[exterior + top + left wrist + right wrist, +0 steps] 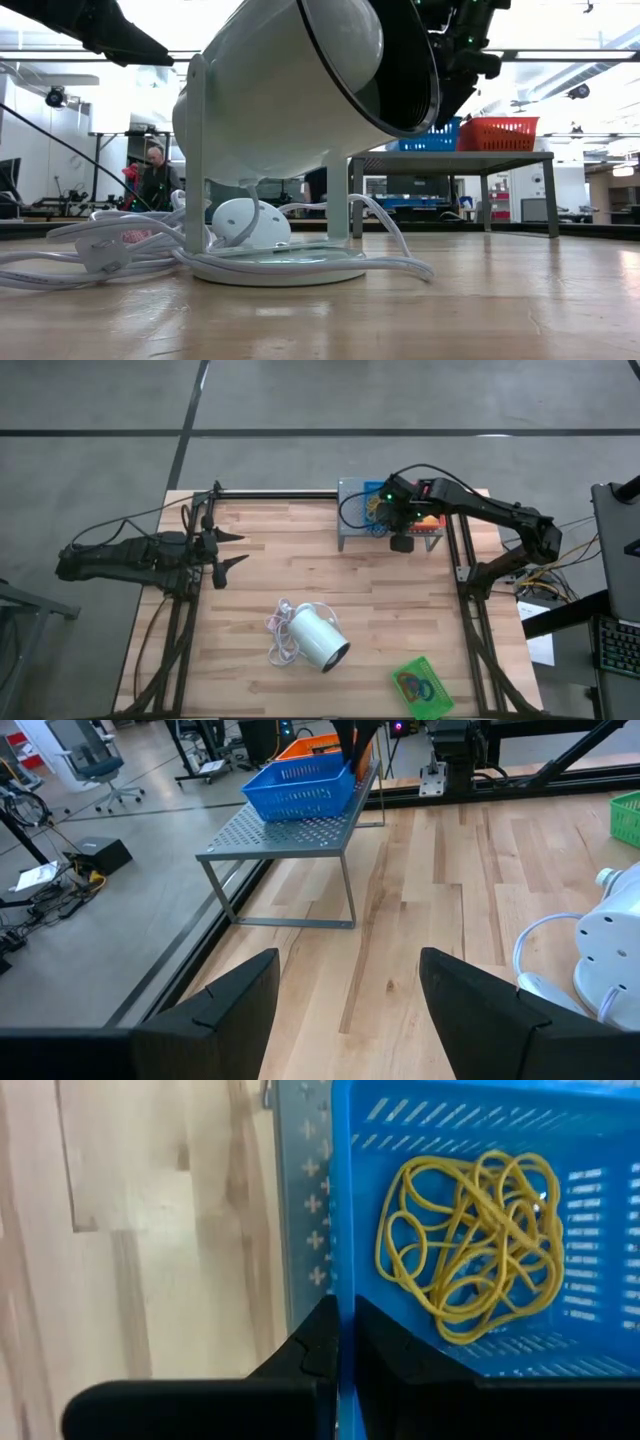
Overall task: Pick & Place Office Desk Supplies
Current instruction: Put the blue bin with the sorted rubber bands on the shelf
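Right gripper (338, 1342): over the grey perforated stand (352, 536) at the table's far edge, its 2 fingers closed on the wall of the blue tray (480, 1230), 1 finger outside and 1 inside.
Blue tray: sits on the stand, just beside the red tray (498, 132); it holds a tangle of yellow-tan rubber bands (470, 1245).
Left gripper (228, 550): held over the table's left side, well apart from the stand, fingers (225, 1010) spread wide with nothing between them.
Green tray (422, 687): near the table's front right corner, with small red and blue loops inside.
White cylinder (318, 638): stands on its round base near the table's front middle, its white cord (280, 630) bunched just beside it.
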You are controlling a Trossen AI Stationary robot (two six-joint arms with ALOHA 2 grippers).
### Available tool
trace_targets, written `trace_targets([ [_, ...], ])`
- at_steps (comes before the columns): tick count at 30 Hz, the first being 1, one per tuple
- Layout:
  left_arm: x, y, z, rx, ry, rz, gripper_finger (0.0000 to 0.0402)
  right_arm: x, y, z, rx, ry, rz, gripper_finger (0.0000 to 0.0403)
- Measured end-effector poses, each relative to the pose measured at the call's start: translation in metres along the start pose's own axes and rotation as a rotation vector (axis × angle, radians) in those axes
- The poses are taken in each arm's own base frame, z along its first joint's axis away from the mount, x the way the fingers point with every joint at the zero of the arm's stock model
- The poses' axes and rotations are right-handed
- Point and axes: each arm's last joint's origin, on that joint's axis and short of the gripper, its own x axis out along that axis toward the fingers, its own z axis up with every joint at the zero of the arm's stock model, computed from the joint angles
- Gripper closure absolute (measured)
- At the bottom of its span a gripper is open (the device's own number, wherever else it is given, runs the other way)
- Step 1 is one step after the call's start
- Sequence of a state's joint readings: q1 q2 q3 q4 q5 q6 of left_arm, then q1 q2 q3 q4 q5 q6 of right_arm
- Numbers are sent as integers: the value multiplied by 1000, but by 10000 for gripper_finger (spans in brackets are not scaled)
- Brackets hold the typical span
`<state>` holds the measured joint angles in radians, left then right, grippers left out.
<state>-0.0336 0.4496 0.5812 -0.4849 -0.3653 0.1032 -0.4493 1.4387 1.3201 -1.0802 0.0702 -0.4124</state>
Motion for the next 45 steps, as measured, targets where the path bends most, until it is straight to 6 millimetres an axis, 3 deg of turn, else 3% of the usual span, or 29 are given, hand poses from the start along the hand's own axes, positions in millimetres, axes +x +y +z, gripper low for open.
trace_targets([
  [11,0,0,0,0,0,0,158,-4,-2,-10,15,82,-37,389],
  [18,0,0,0,0,-1,0,158,-11,-2,-15,-130,89,-34,390],
  [27,0,0,0,0,0,0,158,-14,-6,-16,-33,63,-50,390],
  [36,0,0,0,0,0,0,158,-14,-6,-15,-49,34,-25,389],
  [45,0,0,0,0,0,0,158,-14,-5,-14,-47,17,-4,329],
])
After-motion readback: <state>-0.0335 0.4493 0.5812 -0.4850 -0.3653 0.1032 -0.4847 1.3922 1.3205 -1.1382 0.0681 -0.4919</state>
